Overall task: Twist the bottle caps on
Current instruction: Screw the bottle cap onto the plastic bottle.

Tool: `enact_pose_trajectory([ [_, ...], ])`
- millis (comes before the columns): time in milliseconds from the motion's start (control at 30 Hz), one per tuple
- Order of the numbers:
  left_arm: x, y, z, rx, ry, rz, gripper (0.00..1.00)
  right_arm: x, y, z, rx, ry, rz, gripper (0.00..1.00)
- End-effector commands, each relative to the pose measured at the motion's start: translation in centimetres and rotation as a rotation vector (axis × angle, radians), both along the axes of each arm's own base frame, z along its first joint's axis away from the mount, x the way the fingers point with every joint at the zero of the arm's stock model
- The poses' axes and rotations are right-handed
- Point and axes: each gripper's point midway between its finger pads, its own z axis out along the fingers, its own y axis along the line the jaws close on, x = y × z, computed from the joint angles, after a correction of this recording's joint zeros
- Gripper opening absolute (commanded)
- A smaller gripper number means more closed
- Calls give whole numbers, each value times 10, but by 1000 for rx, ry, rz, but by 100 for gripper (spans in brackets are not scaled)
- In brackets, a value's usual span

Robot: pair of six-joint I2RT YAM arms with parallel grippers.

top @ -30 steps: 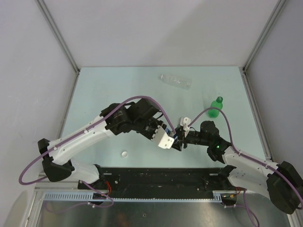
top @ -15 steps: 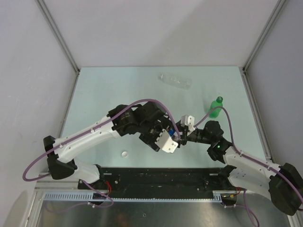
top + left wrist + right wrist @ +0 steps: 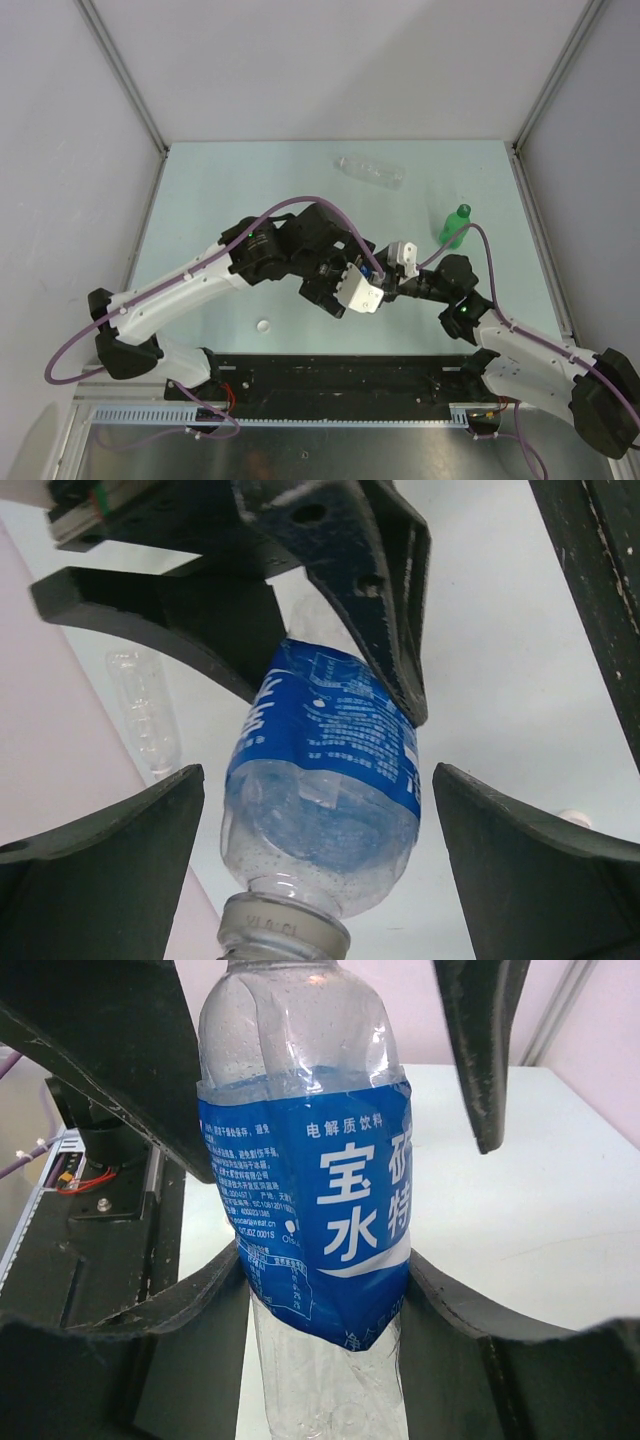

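The right gripper (image 3: 325, 1275) clamps the crinkled blue label of a clear plastic bottle (image 3: 305, 1160) at mid-table (image 3: 220, 200). The left wrist view shows the left gripper (image 3: 317, 780) spread wide around it, touching nothing. The overhead view shows the translucent green bottle (image 3: 456, 225) standing upright, with the unlabelled bottle (image 3: 370, 171) lying flat and a round white cap (image 3: 263, 325) loose.

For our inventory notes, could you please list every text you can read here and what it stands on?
"电解质饮料": small white print on the blue label of the clear plastic bottle.
"宝" above "水", beside partly turned-away "矿" and "特": large white characters, same label.
Most fine print on that label: too small to read in either wrist view.
"净含…" at the bottom of the label and a code on the bottle's neck ring: only partly legible.
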Motion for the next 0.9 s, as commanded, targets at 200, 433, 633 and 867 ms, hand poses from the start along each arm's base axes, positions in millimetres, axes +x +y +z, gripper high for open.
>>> enact_pose_trajectory([
  [200, 9, -16, 51, -191, -44, 87, 100, 8, -6, 54, 102, -125, -40, 0],
  [433, 14, -16, 69, -270, -59, 146, 100, 8, -7, 45, 71, -102, -41, 0],
  [633, 21, -8, 80, -291, -113, 177, 99, 9, -10, 40, 50, -79, -51, 0],
  [867, 18, 0, 90, -342, -107, 205, 100, 13, -12, 37, 42, -73, -67, 0],
])
